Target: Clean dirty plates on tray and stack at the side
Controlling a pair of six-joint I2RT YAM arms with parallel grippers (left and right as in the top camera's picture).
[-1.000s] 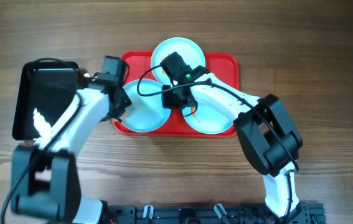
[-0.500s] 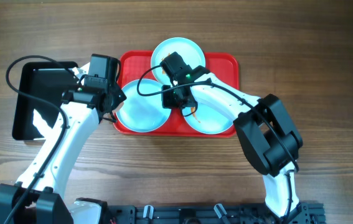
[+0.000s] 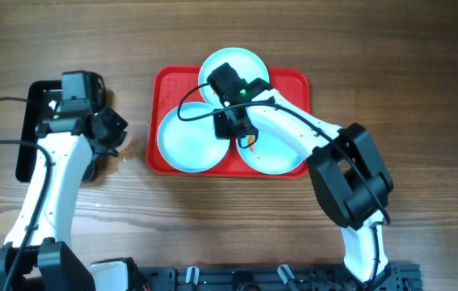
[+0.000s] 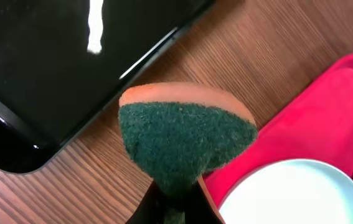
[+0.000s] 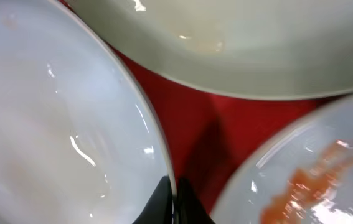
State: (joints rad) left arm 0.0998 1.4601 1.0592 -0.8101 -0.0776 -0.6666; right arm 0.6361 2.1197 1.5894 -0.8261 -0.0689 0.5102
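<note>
The red tray (image 3: 293, 81) holds three pale blue plates. The left plate (image 3: 182, 144) looks clean. The far plate (image 3: 249, 65) sits at the tray's back edge. The right plate (image 3: 281, 155) has an orange smear (image 5: 313, 180). My right gripper (image 3: 229, 128) is shut on the left plate's rim (image 5: 164, 155), between the plates. My left gripper (image 3: 112, 129) is shut on a green and orange sponge (image 4: 182, 137) and holds it over the wood between the black tray and the red tray (image 4: 313, 112).
A smaller black tray (image 3: 28, 141) lies at the left, also in the left wrist view (image 4: 39, 62), with a white streak on it. Bare wooden table (image 3: 390, 65) surrounds both trays. The right arm's cable loops over the left plate.
My left arm has swung left with the sponge, off the left plate and out past the red tray's left edge toward the black tray. The right gripper has stayed on the plate rim.
</note>
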